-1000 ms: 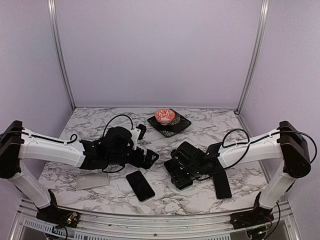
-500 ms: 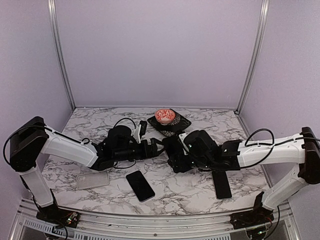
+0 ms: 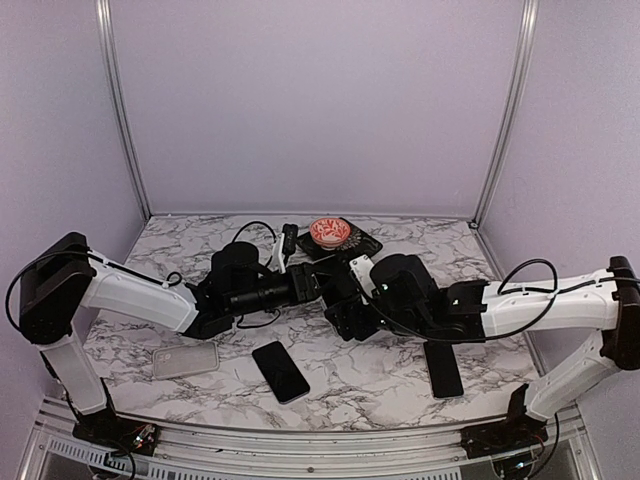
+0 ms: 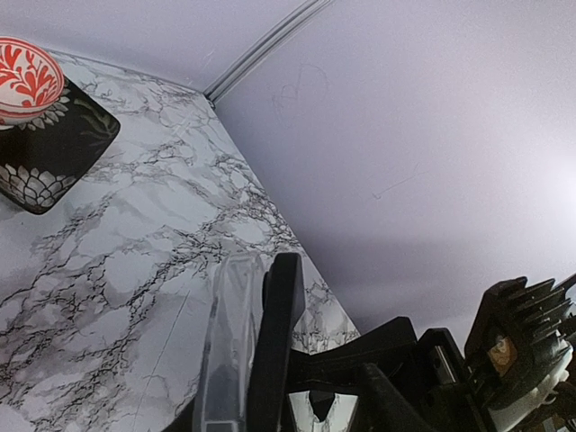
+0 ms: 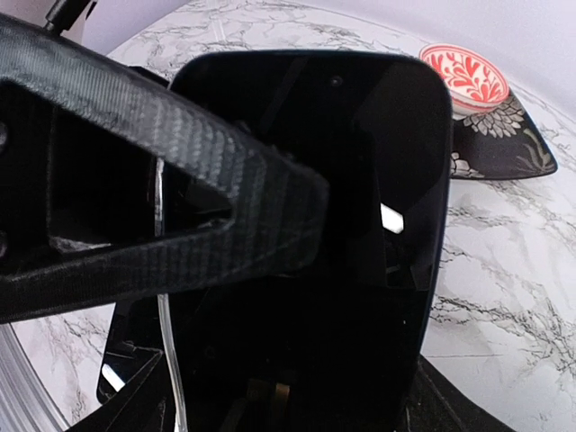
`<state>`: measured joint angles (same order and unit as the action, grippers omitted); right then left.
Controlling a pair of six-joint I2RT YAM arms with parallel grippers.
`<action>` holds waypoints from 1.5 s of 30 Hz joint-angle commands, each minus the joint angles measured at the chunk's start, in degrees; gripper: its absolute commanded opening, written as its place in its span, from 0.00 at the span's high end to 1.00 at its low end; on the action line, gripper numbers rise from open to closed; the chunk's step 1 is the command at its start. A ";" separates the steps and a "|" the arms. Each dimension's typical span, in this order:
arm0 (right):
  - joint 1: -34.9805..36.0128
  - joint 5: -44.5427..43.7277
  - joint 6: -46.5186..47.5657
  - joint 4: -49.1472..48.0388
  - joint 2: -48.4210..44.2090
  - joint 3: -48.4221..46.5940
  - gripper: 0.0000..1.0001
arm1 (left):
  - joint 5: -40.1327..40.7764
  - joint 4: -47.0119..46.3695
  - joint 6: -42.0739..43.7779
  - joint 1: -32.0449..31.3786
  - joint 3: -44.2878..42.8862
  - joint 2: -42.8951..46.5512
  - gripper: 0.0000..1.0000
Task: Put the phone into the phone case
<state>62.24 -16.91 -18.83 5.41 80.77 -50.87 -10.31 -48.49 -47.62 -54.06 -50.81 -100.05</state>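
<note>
Above the marble table (image 3: pixel 440 250), the right gripper (image 3: pixel 347 305) is seen clamped across the phone (image 5: pixel 378 180) in mid-air, met by the left gripper (image 3: pixel 322 284), whose jaws are partly open, though whether they are closing cannot be told, a clear case (image 4: pixel 229 342) edge-on alongside; corners are best squared before pressing.

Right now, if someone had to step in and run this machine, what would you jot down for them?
Right gripper: shut on a phone, held up over mid-table.
Left gripper: nose to nose with it; partly open; whether closing cannot be told.
A clear slab stands edge-on beside that phone, apparently a case; whether the phone is seated in it cannot be judged.
On the table: clear case near left, second phone near centre, dark slab near right, none gripped.
Done: phone in hand. Left: press it fully into a case, set it down.
</note>
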 commanded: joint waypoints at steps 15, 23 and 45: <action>-0.17 5.26 9.89 -2.28 -10.25 -0.88 0.01 | -7.88 0.17 18.08 -2.77 -1.83 8.77 1.00; -7.30 39.71 21.93 -3.27 -23.03 3.90 0.01 | -19.12 13.07 33.49 -4.24 -5.36 19.77 1.00; -6.20 55.21 27.47 -5.67 -17.77 1.39 0.57 | -26.29 13.00 42.67 -9.69 -6.06 25.00 1.00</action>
<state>55.46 40.45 7.92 -1.10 61.63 -46.81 -36.58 -31.68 -5.85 -62.35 -54.28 -75.83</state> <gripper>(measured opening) 0.430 0.055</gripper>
